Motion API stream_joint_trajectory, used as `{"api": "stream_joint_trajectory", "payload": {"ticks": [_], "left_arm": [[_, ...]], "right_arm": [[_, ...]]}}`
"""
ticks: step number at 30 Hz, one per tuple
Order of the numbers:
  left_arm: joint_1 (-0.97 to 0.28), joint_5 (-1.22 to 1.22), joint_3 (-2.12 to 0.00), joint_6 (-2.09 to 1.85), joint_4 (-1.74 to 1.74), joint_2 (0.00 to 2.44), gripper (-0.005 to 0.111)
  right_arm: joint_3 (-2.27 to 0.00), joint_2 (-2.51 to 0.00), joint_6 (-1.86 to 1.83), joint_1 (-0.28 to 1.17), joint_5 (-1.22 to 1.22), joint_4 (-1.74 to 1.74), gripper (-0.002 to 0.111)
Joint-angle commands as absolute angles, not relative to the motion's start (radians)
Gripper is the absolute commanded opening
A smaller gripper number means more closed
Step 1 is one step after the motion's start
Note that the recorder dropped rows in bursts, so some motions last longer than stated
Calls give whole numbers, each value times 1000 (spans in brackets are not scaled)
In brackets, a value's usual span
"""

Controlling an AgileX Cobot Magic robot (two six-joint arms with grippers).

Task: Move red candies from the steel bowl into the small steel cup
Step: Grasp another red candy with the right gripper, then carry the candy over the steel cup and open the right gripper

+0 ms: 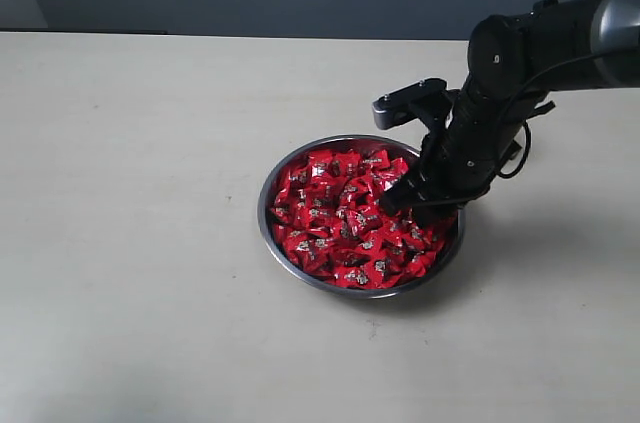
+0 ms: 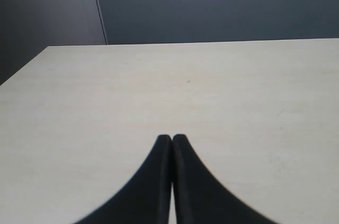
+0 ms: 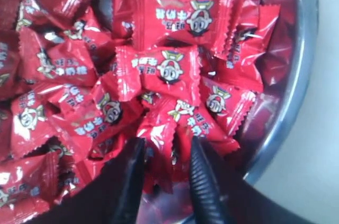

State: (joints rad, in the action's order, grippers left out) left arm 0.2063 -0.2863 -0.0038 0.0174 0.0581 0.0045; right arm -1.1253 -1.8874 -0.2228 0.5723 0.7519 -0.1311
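Right hand point(image 1: 412, 205) over candy bowl point(image 1: 290, 165), pale tabletop point(image 1: 130, 193).

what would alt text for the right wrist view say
Close-up of the right gripper pushed into a heap of red candies, its two black fingers slightly apart with a red wrapper between them. The candies fill the steel bowl, whose shiny rim curves along one side, with pale table beyond it.

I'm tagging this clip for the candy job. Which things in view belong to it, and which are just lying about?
Belong to the job:
red candies
steel bowl
right end effector, among the candies

Lying about:
left end effector, shut over bare table

The cup isn't visible.
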Motion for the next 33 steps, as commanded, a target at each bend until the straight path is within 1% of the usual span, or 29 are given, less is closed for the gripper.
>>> {"api": "stream_joint_trajectory", "payload": {"ticks": [1,5,8,10,15,18,33], "left_arm": [[197,-284,0,20,64,0,0],[197,-284,0,20,64,0,0],[197,-284,0,20,64,0,0],[197,-284,0,20,64,0,0],[197,-284,0,20,64,0,0],[197,-284,0,20,64,0,0],[197,-284,0,20,64,0,0]], "right_arm": [[-1121,-1904,-224,570,753,-131,30],[-1121,-1904,-224,570,753,-131,30],[-1121,-1904,-224,570,753,-131,27],[-1121,-1904,-224,570,756,-131,22],[-1121,-1902,-224,570,761,-139,6],[-1121,-1895,-224,570,766,-139,0],[-1123,-1784,-224,570,768,-139,0]]}}
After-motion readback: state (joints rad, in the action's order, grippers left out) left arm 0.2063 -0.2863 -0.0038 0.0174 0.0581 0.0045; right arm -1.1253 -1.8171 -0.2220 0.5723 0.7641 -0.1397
